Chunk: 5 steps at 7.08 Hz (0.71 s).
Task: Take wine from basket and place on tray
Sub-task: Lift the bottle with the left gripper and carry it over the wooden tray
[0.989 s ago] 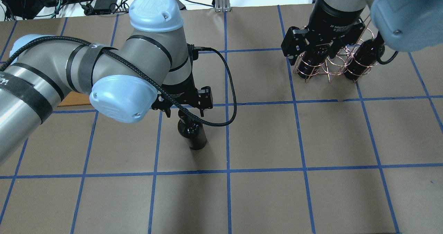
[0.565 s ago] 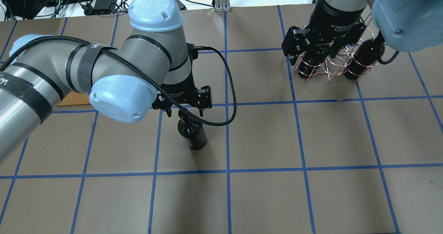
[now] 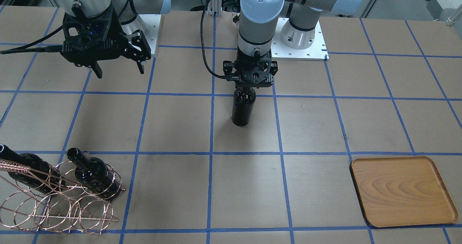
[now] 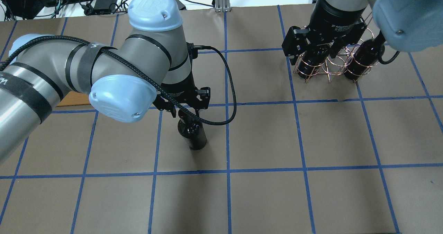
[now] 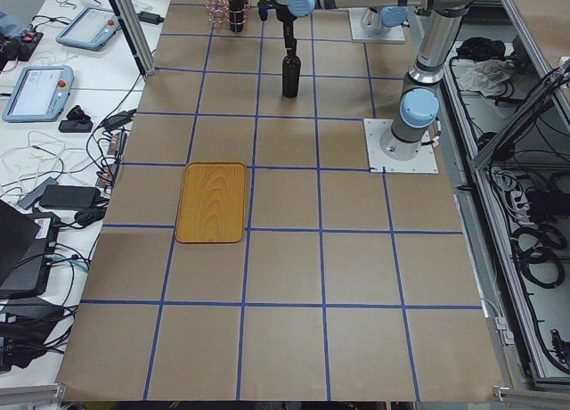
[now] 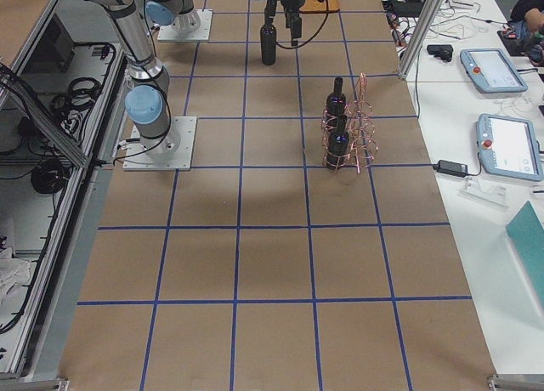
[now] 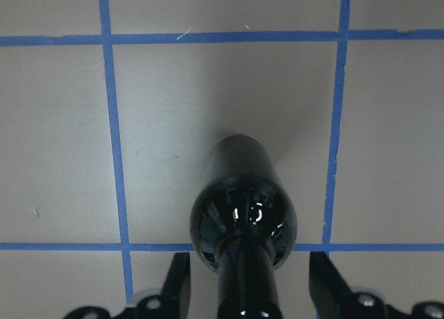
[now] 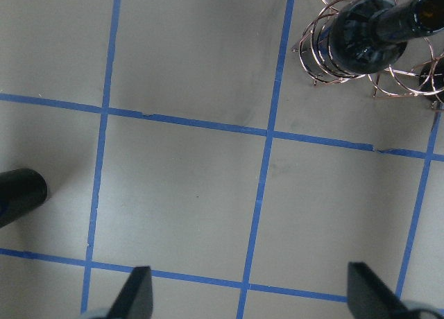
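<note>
Left hand (image 7: 250, 267) has narrowed slightly around the wine (image 7: 238, 180).

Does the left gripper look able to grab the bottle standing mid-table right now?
Probably yes. The left gripper is open, its fingers on either side of the neck of the bottle, with nothing between them and the glass.

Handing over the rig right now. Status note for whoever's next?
Left gripper: open, fingers on either side of the neck of the bottle, not touching.
Right gripper: open, holding nothing, above the table.
The bottle stands upright mid-table, out of the basket. Two other bottles sit in the basket.
Tray: no bottle on it.
Done: one bottle is out.
Left: grip it and set it on the tray.
</note>
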{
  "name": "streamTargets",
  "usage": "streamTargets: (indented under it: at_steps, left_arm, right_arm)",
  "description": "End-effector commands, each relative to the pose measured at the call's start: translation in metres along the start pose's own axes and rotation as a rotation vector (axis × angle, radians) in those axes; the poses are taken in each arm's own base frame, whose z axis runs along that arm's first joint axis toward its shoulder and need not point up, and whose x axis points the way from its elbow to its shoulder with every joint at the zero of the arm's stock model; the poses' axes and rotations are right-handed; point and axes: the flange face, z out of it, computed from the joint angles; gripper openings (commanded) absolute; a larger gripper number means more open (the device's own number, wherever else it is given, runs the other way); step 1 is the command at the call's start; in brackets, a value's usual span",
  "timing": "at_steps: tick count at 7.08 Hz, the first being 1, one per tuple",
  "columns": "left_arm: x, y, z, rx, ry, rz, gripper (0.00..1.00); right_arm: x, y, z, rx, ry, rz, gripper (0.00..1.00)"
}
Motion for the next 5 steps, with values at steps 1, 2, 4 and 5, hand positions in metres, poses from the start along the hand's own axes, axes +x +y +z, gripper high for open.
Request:
streamTargets:
  at_steps: [1, 2, 4, 5]
  left_arm:
    - [-0.0003, 0.0002, -0.0008, 0.002, 0.001, -0.001, 0.48]
    - [-0.0004, 0.0003, -0.0007, 0.0, 0.0, -0.001, 0.43]
    - [-0.0009, 0.0, -0.0007, 0.0, 0.002, -0.002, 0.37]
    - [-0.001, -0.0015, -0.003, -0.001, 0.021, -0.008, 0.3]
  right_arm:
    - [0.0002, 0.0004, -0.0005, 0.0, 0.0, 0.0, 1.0]
    - [0.0002, 0.0007, -0.0002, -0.003, 0.0, 0.002, 1.0]
    - [0.0002, 0.0007, -0.0002, -0.003, 0.0, 0.002, 1.0]
    - [0.0003, 0.0007, -0.0002, -0.003, 0.001, 0.002, 1.0]
